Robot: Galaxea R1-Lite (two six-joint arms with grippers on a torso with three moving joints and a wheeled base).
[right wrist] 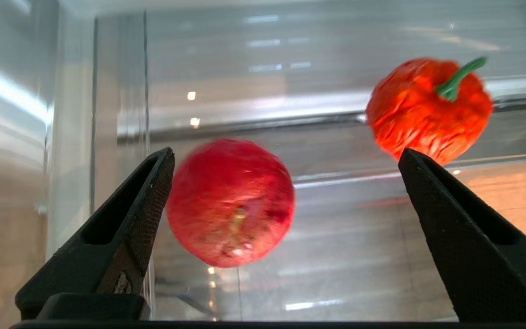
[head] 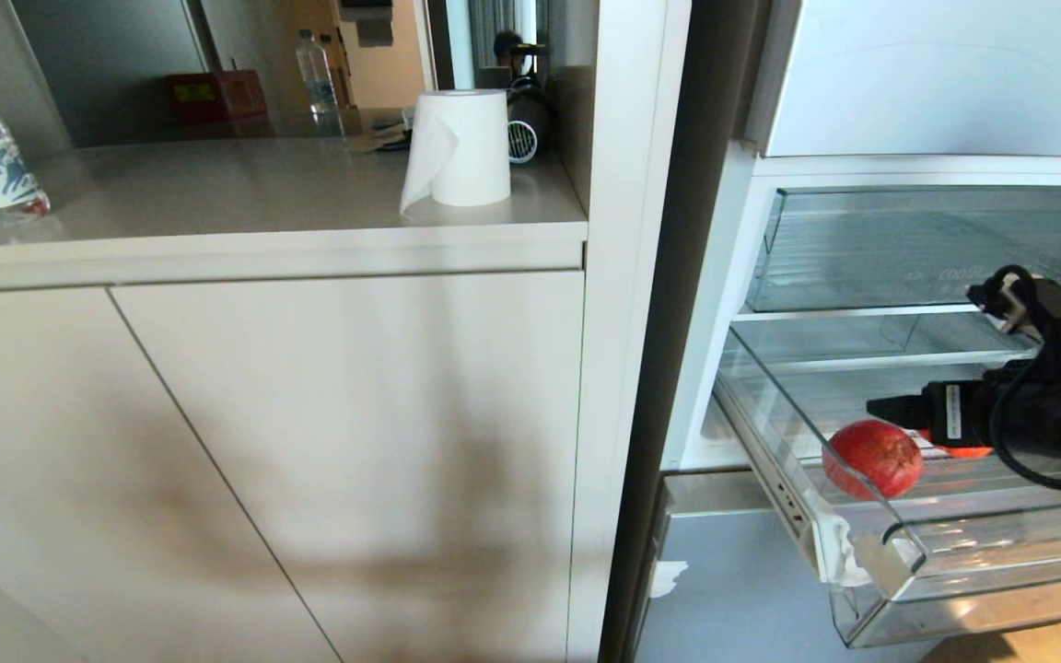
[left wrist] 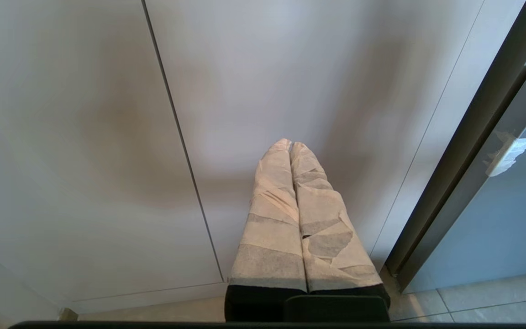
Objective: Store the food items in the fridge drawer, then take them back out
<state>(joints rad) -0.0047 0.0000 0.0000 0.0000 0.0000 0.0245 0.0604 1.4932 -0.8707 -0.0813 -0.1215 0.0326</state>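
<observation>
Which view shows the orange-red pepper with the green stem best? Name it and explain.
The right wrist view: the pepper shows whole, stem included, beyond the open right gripper. In the head view only an orange sliver peeks out under the arm. The left wrist view shows none of it.

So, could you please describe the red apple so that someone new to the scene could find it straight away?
Start at the open fridge on the right and go down to the pulled-out clear drawer. The apple lies near its front left corner, ahead of the open right gripper. Unlike the wrinkled orange-red pepper with a green stem beside it, it is smooth, round and stemless.
</observation>
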